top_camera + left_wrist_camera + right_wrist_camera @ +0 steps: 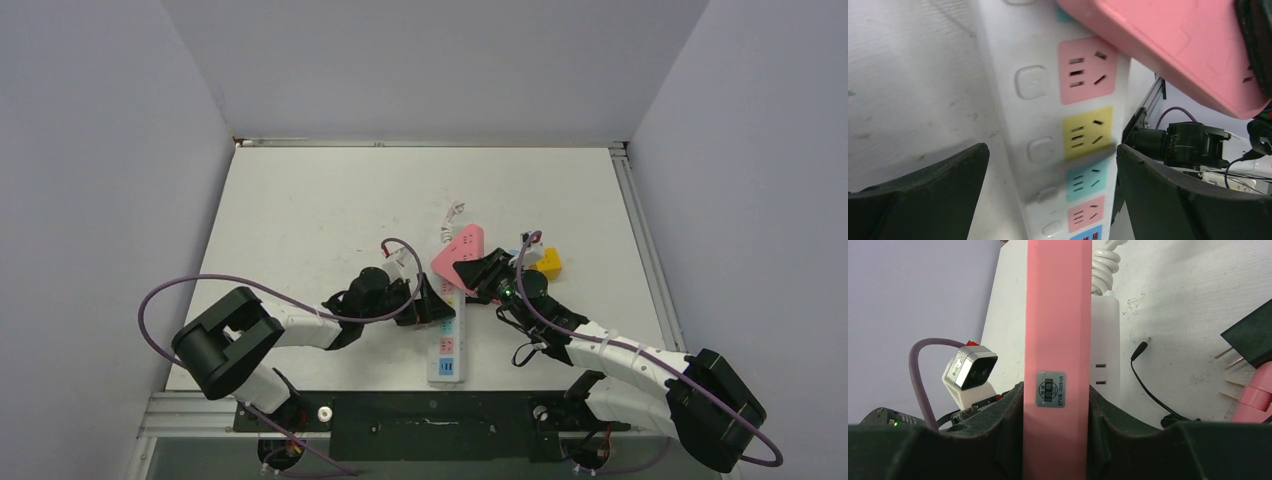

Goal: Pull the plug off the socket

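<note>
While your right tool (pixel 1057 407) is clamped on the pink plug (pixel 1058 315) across its flat sides, your left tool (pixel 1052 150) stands open astride the socket (pixel 998 50), which lies near-to-far mid-surface (pixel 300 220), plug toward its far end. You look mid-pull: pin the socket down, then draw the plug straight off. Whether its prongs are clear, I cannot tell.

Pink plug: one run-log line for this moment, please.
right gripper: shut on pink plug; left gripper: open astride socket; plug: tilted above socket
</note>
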Tool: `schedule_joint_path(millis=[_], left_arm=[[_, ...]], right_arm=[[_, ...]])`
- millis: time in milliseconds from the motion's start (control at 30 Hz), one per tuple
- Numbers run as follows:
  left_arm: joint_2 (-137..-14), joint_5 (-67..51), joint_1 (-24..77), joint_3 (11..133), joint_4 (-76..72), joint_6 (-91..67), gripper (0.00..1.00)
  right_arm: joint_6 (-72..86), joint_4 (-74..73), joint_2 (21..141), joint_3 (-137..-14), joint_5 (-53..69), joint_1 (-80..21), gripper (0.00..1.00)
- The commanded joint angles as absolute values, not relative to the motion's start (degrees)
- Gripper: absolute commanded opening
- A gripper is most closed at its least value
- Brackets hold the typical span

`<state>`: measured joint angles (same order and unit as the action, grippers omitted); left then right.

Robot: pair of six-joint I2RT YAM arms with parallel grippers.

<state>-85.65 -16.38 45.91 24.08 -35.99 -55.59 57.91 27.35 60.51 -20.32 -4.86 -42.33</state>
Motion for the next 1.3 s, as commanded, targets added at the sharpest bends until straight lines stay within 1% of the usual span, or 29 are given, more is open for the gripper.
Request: schedule_joint_path(millis=[0,167,433,500,533,633,700,767,900,1000,1133,1267], left_arm=[[-88.0,-16.1,48.0,29.0,-39.9,-56.4,0.96],[-88.9,-14.1,49.3,30.2,-38.7,-56.7,0.96],[-90.5,-6.6,52.8,35.6,-23.9,-54.8,0.96],[-90.7,-5.4,53.1,35.9,-21.9,-54.8,0.99],[-90.7,-4.7,53.3,35.9,-21.3,-54.8,0.97],[-90.7,-4.4,53.5,35.0,-21.5,-55.0,0.79],[-90.8,-4.6,53.5,34.2,-22.8,-55.9,0.69],[-90.9,-5.0,53.6,33.5,-24.2,-56.4,0.64],[-91.3,-5.6,53.6,32.5,-26.3,-57.0,0.56],[-91.7,-5.8,53.7,31.9,-27.6,-57.2,0.53],[-91.9,-5.6,54.0,30.8,-29.5,-57.2,0.50],[-92.0,-5.5,54.0,30.6,-29.5,-57.1,0.49]], right_arm=[[58.3,35.3,58.4,-22.2,-7.6,-42.4,0.05],[57.4,33.1,58.4,-22.7,-9.6,-42.9,0.05],[57.7,32.5,58.5,-22.8,-12.0,-44.3,0.05],[57.8,32.6,58.4,-22.7,-12.3,-44.5,0.05],[57.9,32.5,58.3,-22.6,-12.6,-44.6,0.05],[58.3,32.7,57.8,-22.2,-13.4,-44.8,0.05],[58.9,33.2,57.6,-21.8,-14.0,-44.9,0.05],[60.1,33.6,57.3,-21.3,-14.8,-45.1,0.05],[62.8,34.6,56.4,-20.0,-17.3,-45.4,0.05],[65.2,34.0,55.6,-19.6,-20.1,-45.6,0.05],[67.6,30.6,54.7,-20.5,-24.5,-45.6,0.05],[68.2,30.6,54.5,-21.2,-25.4,-45.6,0.05]])
